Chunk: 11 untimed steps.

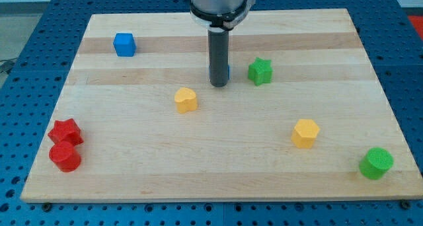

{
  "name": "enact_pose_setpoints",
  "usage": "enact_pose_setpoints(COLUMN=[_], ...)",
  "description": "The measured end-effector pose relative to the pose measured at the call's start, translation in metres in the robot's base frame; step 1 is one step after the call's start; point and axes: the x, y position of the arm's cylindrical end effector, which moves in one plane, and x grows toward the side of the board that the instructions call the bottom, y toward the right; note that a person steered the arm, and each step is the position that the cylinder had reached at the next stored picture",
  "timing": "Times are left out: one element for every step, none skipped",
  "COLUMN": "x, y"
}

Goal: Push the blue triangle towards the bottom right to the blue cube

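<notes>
My tip (219,84) rests on the wooden board (218,180) at the view's upper middle. Only a thin blue sliver of the blue triangle (229,73) shows at the rod's right edge; the rod hides the rest, and the triangle lies just behind my tip. The blue cube (124,44) sits at the view's upper left, far to the left of my tip.
A green star (260,71) lies just right of my tip. A yellow block (186,100) lies to its lower left. A yellow hexagon (305,133) and a green cylinder (377,163) are at the lower right. A red star (65,131) and a red cylinder (65,157) are at the lower left.
</notes>
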Motion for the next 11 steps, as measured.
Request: enact_pose_setpoints(x=[0.031, 0.043, -0.014, -0.04, -0.04, -0.04, -0.04, -0.04, -0.033, -0.028, -0.027], y=[0.005, 0.046, 0.043, 0.019, -0.019, -0.06, -0.098, -0.125, -0.11, -0.114, -0.119])
